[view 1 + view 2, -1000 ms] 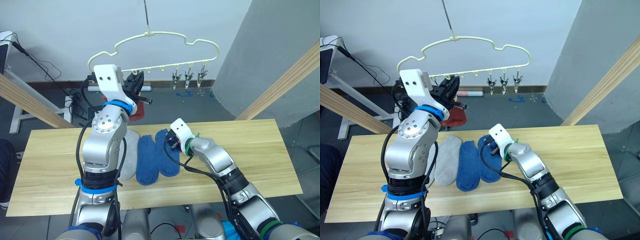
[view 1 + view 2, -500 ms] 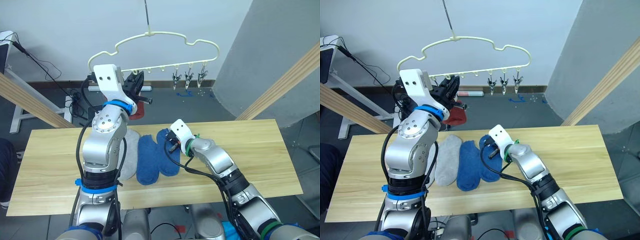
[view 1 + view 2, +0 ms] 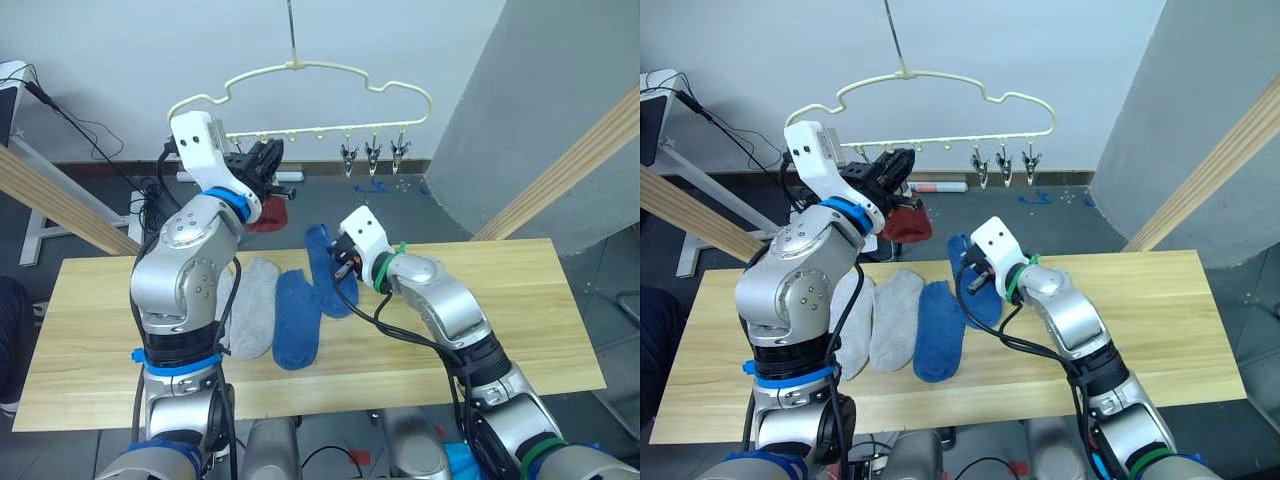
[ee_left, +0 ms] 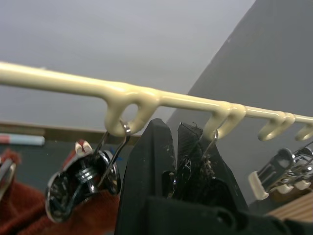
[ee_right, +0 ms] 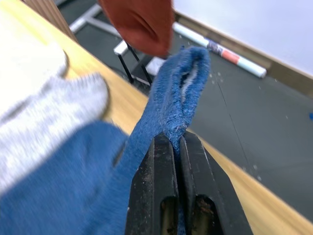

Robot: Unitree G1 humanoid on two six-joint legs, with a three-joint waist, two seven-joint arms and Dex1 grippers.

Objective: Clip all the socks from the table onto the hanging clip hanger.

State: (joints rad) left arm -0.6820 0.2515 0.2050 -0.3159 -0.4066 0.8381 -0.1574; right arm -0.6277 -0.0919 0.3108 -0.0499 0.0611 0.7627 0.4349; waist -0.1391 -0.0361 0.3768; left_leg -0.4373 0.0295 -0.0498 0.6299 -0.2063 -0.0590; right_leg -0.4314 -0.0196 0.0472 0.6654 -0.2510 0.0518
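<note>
The right end effector has its two black fingers pressed together on the cuff of a blue sock, pinching the knit so the open cuff bulges out beyond the fingertips. That sock is lifted at its cuff end, while its toe end trails down onto the counter just beside a second blue sock lying flat. Beside that one lie two light grey socks, side by side, plain knit and short.

The left end effector is raised at the clip hanger, its fingers nearly together around a small metal clip hanging from one of the bar's loops. The hanger is a thin pale yellow cloud outline on a metal hook, with three more metal clips bunched toward its right end. A rust red sock hangs below the bar, just beside the left end effector.
</note>
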